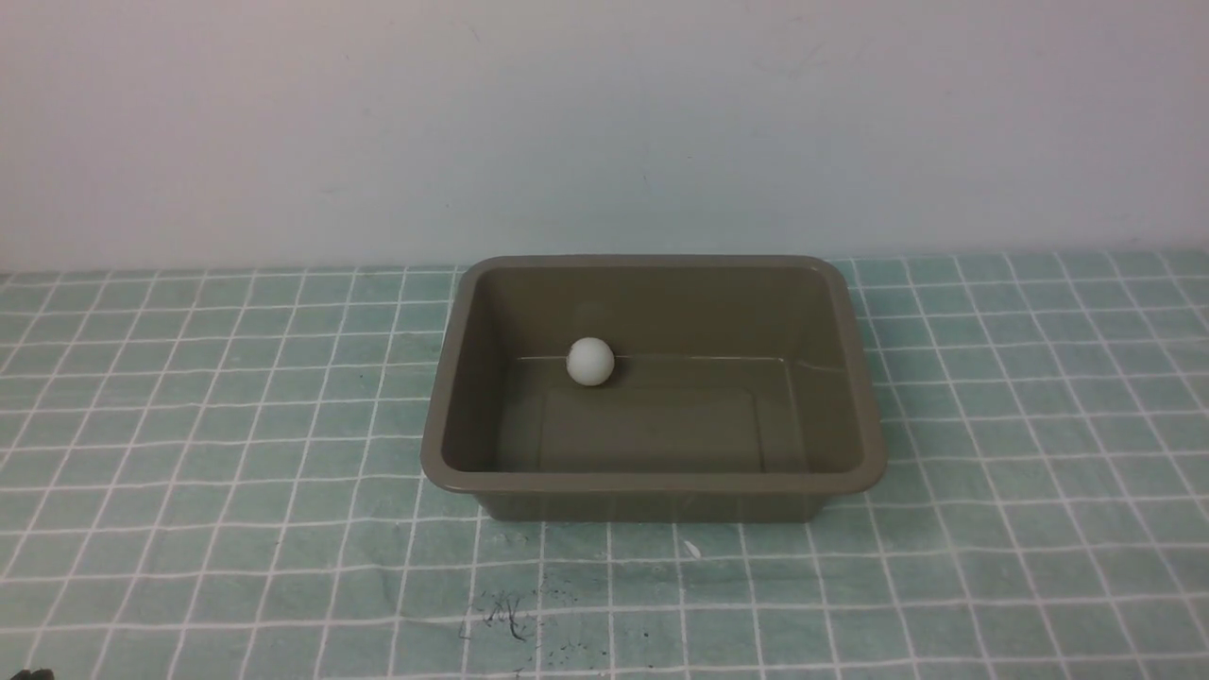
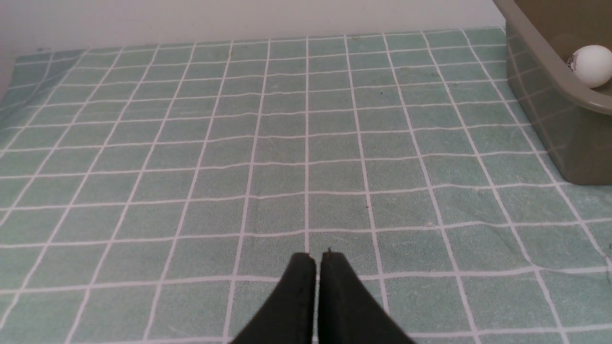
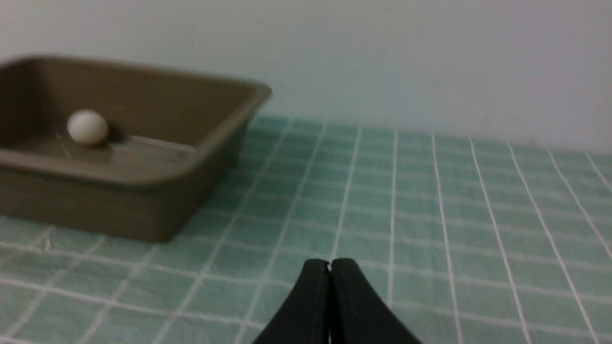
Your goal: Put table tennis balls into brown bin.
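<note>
One ball (image 1: 590,362) lies inside the bin (image 1: 652,484) against its far wall, ahead and right of the left pincer (image 2: 318,260), ahead and left of the right pincer (image 3: 329,265), both pressed together, empty, low over the bench (image 1: 189,425).

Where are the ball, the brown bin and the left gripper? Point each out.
Table tennis ball (image 1: 590,362), front view: middle of the sphere.
Brown bin (image 1: 652,484), front view: near rim.
Left gripper (image 2: 318,260), left wrist view: between the closed fingertips.
</note>
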Robot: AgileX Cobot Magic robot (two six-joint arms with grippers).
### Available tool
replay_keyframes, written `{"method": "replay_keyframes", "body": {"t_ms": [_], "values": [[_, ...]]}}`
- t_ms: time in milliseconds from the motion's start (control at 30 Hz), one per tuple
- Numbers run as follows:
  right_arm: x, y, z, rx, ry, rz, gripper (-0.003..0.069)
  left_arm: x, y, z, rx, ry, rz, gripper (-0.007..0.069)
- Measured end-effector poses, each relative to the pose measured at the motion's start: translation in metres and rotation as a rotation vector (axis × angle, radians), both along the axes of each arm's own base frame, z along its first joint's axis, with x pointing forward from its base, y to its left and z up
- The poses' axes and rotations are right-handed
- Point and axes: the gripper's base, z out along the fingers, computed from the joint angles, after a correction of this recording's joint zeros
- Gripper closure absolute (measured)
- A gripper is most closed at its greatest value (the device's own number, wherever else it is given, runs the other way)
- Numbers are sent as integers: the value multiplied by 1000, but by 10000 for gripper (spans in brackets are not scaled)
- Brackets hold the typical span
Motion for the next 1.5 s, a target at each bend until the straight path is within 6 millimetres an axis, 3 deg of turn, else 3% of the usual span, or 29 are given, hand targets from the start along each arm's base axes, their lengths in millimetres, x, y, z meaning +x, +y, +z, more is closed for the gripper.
{"method": "replay_keyframes", "body": {"t_ms": [1500], "values": [[0, -3, 0, 6, 4, -52, 673, 0, 0, 0, 0, 0, 0, 629]]}}
